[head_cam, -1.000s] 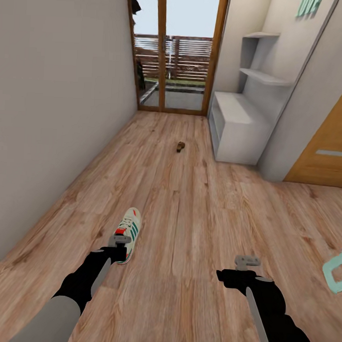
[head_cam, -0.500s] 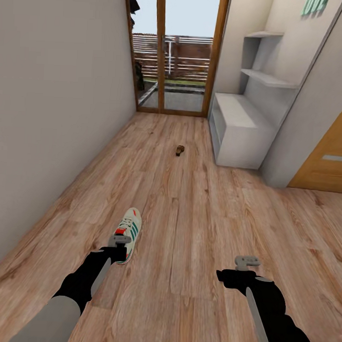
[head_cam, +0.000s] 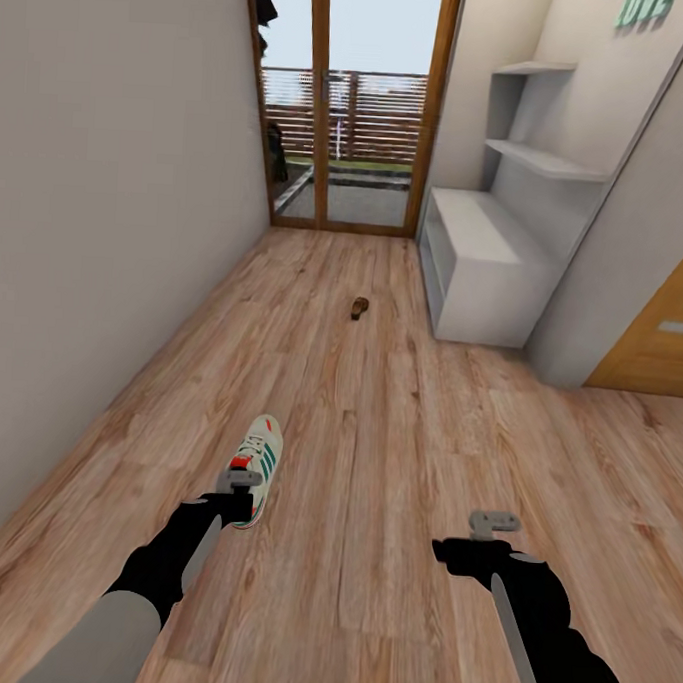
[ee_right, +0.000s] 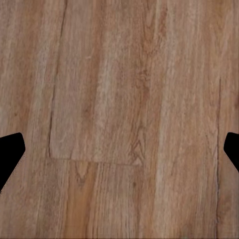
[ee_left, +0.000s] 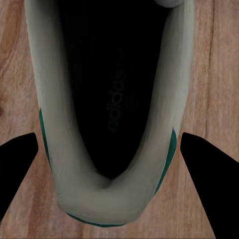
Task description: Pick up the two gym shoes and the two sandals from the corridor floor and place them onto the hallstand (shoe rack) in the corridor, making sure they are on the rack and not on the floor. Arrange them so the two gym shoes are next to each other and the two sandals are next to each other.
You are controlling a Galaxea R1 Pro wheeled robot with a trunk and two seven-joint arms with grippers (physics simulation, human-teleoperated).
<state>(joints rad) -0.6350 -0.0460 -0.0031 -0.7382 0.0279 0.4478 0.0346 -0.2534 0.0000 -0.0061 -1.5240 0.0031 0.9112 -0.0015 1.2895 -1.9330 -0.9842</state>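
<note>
Held above the corridor floor (head_cam: 397, 425) by the left gripper, one gym shoe (head_cam: 258, 465) points its toe down the corridor, heel toward the robot. The left gripper (head_cam: 236, 488) is at its heel; in the left wrist view the shoe's open collar (ee_left: 112, 124) sits between the two dark fingers, which stand on either side of the heel and hold it, so the jaws are closed on the shoe.

The shoe should be light, with a soft upper that gives under pressure and a stiffer heel counter and rubber sole. The heel is probably the best hold: pinched across the collar walls or the heel cup it should resist collapse, while the toe could droop while carried by the heel alone. A slow carry seems wise.

Further down the floor, near its middle, lies a small dark-brown sandal (head_cam: 359, 307), well apart from the shoe. Beyond it, against the right wall, stands the hallstand (head_cam: 486, 251), its flat top bare. The right gripper (head_cam: 494, 523) hangs over bare planks, its fingers spread open with nothing between them.
</note>
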